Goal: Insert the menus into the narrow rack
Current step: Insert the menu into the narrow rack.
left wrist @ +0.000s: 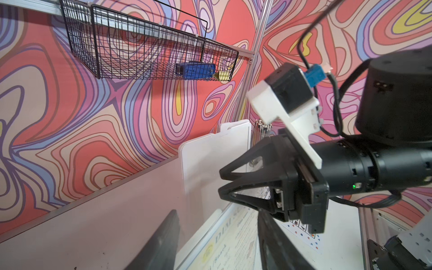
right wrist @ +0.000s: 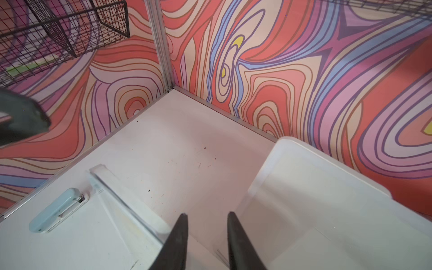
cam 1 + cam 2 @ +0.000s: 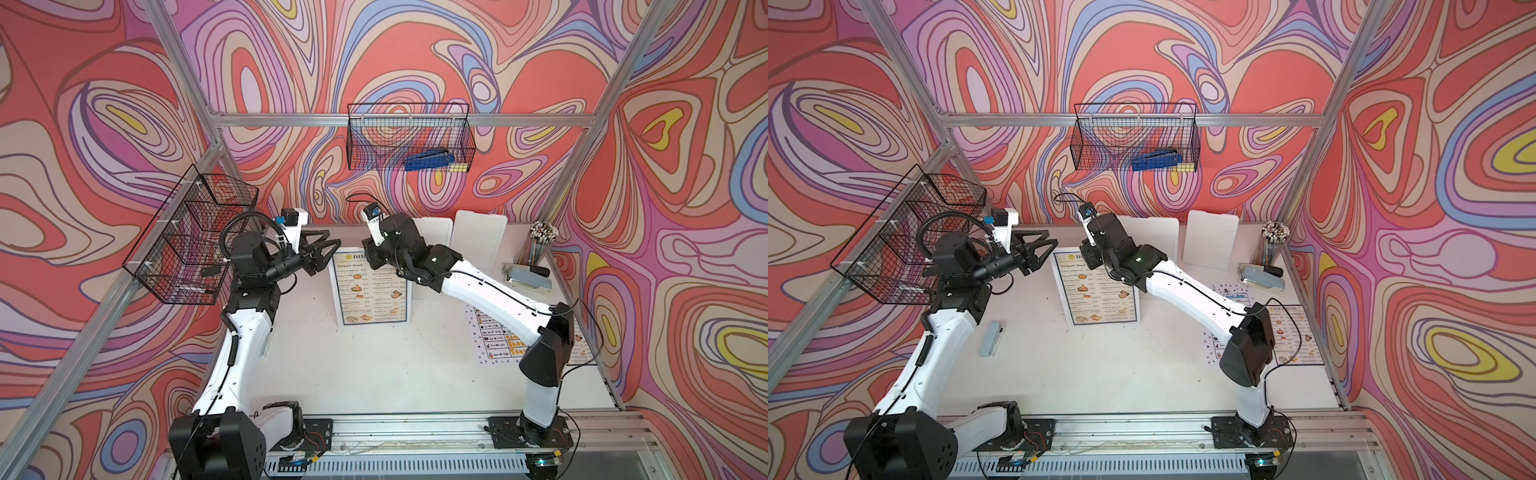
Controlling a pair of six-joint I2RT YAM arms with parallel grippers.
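- Large blue-bordered menu [image 3: 371, 291] at mid-counter: flat glossy rectangle, tilted, lower edge on the white counter [image 3: 374, 374], top edge raised; prop not discernible.
- Left hand [image 3: 336, 243] at that menu's top-left corner, black truss-shaped fingers spread wide, released, clamping nothing; sheet's top edge between them in the left wrist view.
- Right hand [image 2: 207, 214] just beside the same top edge, 2 tapered black fingers apart, released, bare counter in the gap.
- White menu [image 3: 494, 332] with icon-dotted border flat on the counter's right side, partly under the right arm; smaller blue-bordered menu [image 3: 1293, 336] flat just beyond, close to the right edge.
- Partitioned wire rack [image 3: 178, 249] of thin black mesh on the left wall rail, above the counter, just behind the left wrist.
- 2 smooth white plastic panels [image 3: 478, 245], round-cornered, upright against the back wall, near the right hand.
- Pale blue-grey stapler [image 3: 991, 338] alone on the left side; pen cup [image 3: 540, 241] in the back-right corner.
- Broad open stretch of matte, lightly scuffed counter in front of the tilted menu, between the 2 arms.
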